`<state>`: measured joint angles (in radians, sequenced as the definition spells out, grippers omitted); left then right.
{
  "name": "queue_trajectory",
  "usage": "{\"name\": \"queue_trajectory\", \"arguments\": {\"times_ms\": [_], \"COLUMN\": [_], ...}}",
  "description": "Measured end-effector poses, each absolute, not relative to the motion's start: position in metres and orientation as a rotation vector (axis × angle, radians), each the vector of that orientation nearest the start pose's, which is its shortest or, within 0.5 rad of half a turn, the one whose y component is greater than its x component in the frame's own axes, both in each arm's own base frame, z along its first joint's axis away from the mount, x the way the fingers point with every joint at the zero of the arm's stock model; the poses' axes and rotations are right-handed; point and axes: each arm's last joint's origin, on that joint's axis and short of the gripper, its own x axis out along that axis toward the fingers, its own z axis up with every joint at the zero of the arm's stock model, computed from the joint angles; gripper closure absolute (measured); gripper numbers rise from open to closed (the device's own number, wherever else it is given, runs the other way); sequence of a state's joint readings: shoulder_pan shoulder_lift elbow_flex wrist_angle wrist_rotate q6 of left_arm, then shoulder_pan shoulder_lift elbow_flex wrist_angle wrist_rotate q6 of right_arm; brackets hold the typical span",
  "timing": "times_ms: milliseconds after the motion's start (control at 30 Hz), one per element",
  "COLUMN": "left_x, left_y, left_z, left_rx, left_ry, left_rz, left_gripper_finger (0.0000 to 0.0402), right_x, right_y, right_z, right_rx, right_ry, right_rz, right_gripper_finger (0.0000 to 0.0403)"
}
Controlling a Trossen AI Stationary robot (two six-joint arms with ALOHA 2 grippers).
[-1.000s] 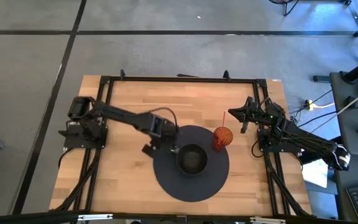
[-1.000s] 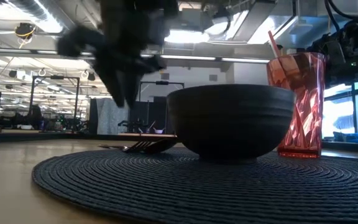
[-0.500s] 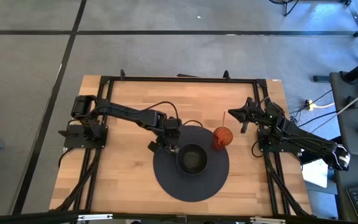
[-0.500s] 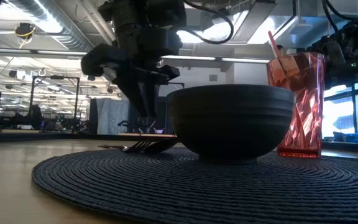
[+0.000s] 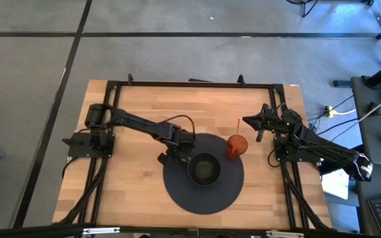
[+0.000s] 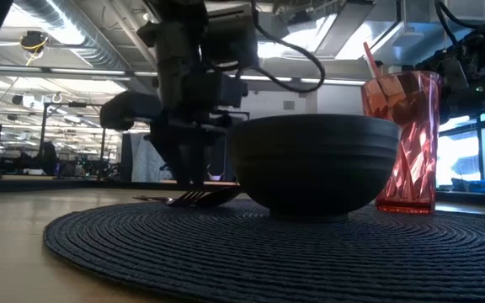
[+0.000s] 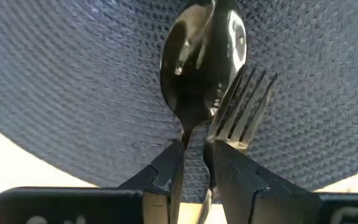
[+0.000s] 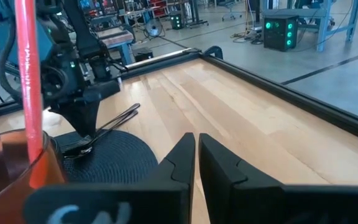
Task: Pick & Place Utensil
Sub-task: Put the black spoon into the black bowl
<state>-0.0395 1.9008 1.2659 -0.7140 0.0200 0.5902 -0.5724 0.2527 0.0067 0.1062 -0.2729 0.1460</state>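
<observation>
- Left gripper [image 7: 194, 152] is down at the far-left edge of the round dark placemat [image 5: 177, 192], its two dark fingers [image 7: 166, 171] narrowed to a slim gap with the fork's thin stem running through that gap.
- From the wrist view it cannot be told whether the pads actually press on the stem or only flank it.
- Straight ahead of the fingertips lies the spoon [image 7: 202, 56], its shiny bowl resting on the woven mat, the handle running back under the left finger.
- Just beside the spoon, on one side, lies the fork [image 7: 244, 102], its tines overlapping the spoon's neck and its handle passing between the fingers.
- In the low view the same gripper [image 6: 194, 172] hangs just above the utensils, and the fork tines [image 6: 190, 199] rest on the mat's rim beneath it.
- Right next to the gripper, toward the mat's centre, stands the dark ribbed bowl [image 5: 204, 169].
- Beyond the bowl, at the mat's far right edge, stands a red tumbler [image 5: 236, 145] holding a red straw [image 6: 369, 57].
- Right gripper [image 8: 196, 149] waits well apart, past the tumbler near the table's right frame, its fingers almost together and holding nothing.
- Everything sits on the wooden table [image 5: 137, 112].
</observation>
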Motion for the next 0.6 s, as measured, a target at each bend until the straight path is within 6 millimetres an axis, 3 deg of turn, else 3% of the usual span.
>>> {"name": "queue_trajectory", "arguments": {"times_ms": [267,600], "left_x": [0.363,0.364], "left_y": [-0.013,-0.01], "left_z": [0.146,0.143], "left_rx": [0.511,0.489], "left_ry": [1.33,1.337], "left_rz": [-0.462,-0.467], "left_gripper_finger": [0.0319,0.0342], "right_x": [0.098,0.098], "right_y": [-0.054,-0.054], "right_z": [0.155,0.154], "right_rx": [0.203,0.202], "right_ry": [0.107,0.108], "right_rz": [-0.308,-0.308], "right_gripper_finger": [0.0379,0.0379]}}
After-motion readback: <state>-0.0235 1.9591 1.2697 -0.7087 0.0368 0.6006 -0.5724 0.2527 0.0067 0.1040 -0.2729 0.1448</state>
